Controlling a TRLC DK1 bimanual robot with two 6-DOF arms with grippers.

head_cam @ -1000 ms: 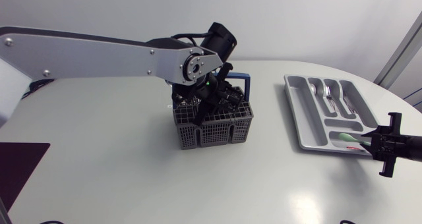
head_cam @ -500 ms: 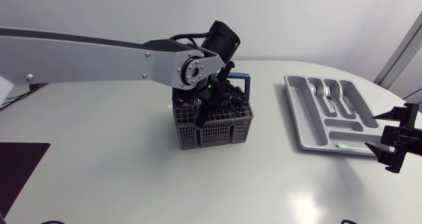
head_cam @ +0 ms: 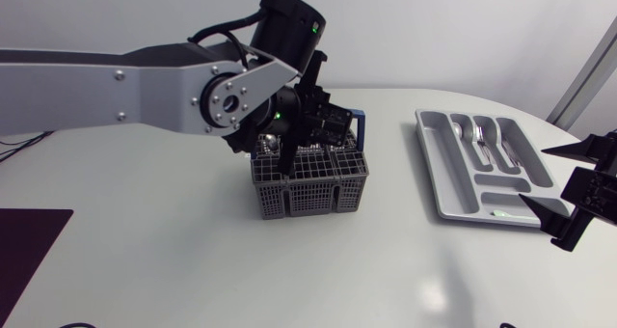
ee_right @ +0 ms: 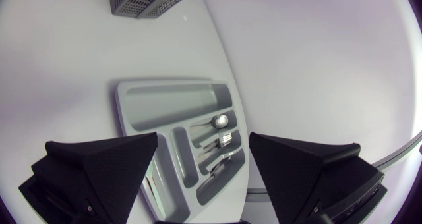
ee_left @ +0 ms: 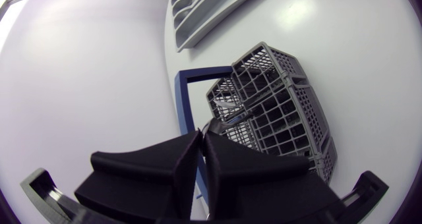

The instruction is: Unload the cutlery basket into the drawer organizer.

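My left fingers (ee_left: 158, 168) pressed closed, a metal piece of cutlery held at their tips | cutlery basket (head_cam: 310, 185) mid-table, straight below them, my left arm nearer | my right fingers (ee_right: 105, 165) spread open, empty, over drawer organizer (head_cam: 442, 169) near right edge

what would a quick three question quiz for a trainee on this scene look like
1. True or false: the right gripper is open with nothing between its fingers.
2. The left gripper is above: A) a plate, B) the cutlery basket, C) a mug.
3. Fill in: the basket's handle is coloured ____.
Key: 1 true; 2 B; 3 blue.
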